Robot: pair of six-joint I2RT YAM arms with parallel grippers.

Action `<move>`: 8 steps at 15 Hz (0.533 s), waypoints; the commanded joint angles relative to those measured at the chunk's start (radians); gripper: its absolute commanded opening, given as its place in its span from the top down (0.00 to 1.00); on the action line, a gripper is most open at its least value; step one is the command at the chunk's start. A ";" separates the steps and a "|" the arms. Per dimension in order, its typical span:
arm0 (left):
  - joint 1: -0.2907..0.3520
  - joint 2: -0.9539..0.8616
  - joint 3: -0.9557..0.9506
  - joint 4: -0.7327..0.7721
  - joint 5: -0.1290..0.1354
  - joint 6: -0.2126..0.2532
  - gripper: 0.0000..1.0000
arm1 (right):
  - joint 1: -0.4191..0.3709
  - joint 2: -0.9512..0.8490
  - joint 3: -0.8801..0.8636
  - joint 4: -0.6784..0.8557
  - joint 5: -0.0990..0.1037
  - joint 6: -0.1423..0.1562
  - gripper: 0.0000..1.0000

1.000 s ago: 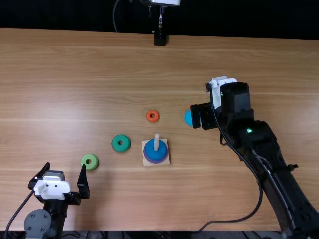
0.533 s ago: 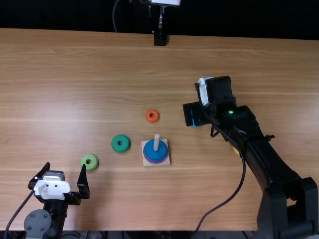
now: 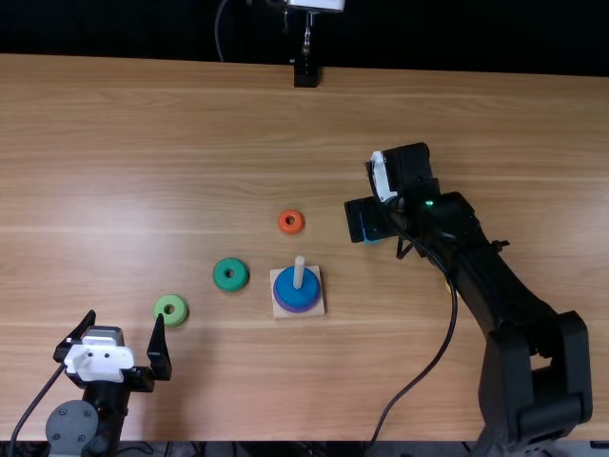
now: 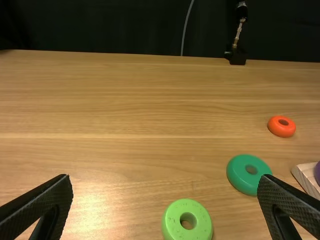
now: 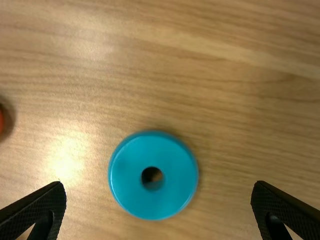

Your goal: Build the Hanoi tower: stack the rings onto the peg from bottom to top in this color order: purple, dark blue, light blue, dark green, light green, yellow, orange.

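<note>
Light blue ring (image 5: pixel 125 175) is lying flat on the bench (image 3: pixel 190 124) beneath the right end effector (image 3: pixel 362 221), whose fingers are standing apart. On the wooden base (image 3: pixel 278 312), the dark blue ring (image 3: pixel 296 294) is resting on the purple ring (image 3: pixel 297 310), both encircling the peg (image 3: pixel 300 270). The orange ring (image 3: pixel 283 222), dark green ring (image 3: pixel 221 276) and light green ring (image 3: pixel 180 316) are lying separately; near the last, the left end effector (image 3: pixel 127 319) is holding its fingers apart.

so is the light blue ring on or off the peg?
Off. The light blue ring lies flat on the table; peg holds dark blue over purple.
</note>
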 commanded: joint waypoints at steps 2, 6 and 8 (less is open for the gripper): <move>0.007 -0.012 -0.053 -0.015 0.011 0.006 0.00 | 0.008 0.048 0.042 0.001 -0.003 0.008 0.00; 0.007 -0.012 -0.053 -0.015 0.011 0.006 0.00 | 0.022 0.088 0.048 -0.017 -0.003 0.010 0.00; 0.007 -0.012 -0.053 -0.015 0.011 0.006 0.00 | 0.022 0.100 0.071 -0.056 -0.003 0.012 0.00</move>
